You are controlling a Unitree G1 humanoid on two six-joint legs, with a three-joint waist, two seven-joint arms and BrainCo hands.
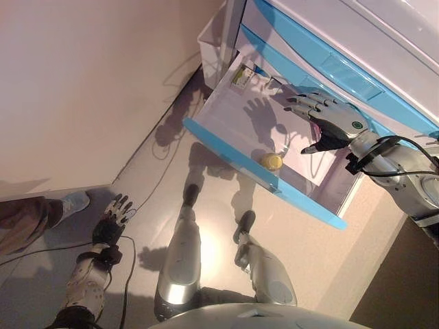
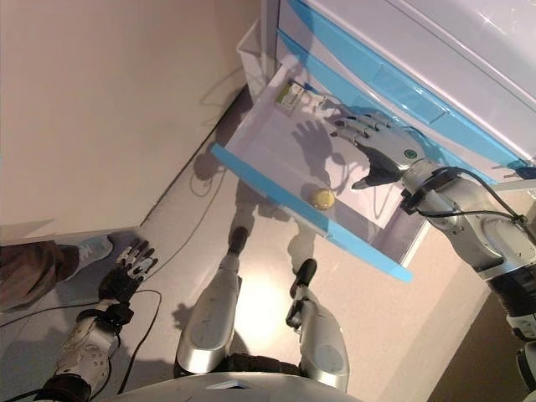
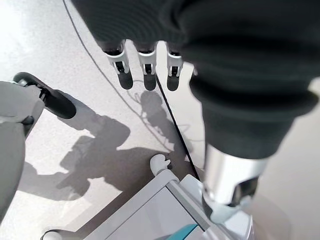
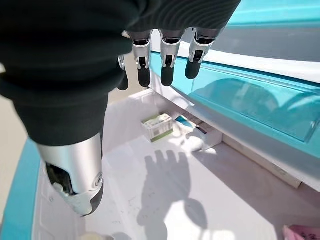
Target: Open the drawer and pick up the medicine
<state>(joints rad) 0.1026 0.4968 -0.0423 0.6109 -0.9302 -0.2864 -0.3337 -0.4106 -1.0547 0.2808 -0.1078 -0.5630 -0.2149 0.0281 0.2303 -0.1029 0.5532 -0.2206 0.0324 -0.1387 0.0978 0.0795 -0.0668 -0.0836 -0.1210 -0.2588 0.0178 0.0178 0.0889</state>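
Note:
The drawer (image 1: 302, 200), white inside with a blue front, stands pulled out of the cabinet. My right hand (image 1: 326, 120) hovers open over its far side, fingers spread, holding nothing; its wrist view (image 4: 150, 45) shows straight fingers above the drawer floor (image 4: 240, 190). A small green-and-white medicine box (image 1: 241, 77) lies in the back corner (image 4: 159, 126). A round yellow item (image 1: 272, 162) lies near the front panel. My left hand (image 1: 113, 221) hangs open and empty low beside the floor.
The cabinet's upper drawers (image 1: 343, 68) with blue handles rise above the open one. A white bin (image 1: 209, 48) stands next to the cabinet by the beige wall (image 1: 82, 82). A person's shoe (image 1: 72, 203) and a floor cable (image 1: 164, 171) lie left.

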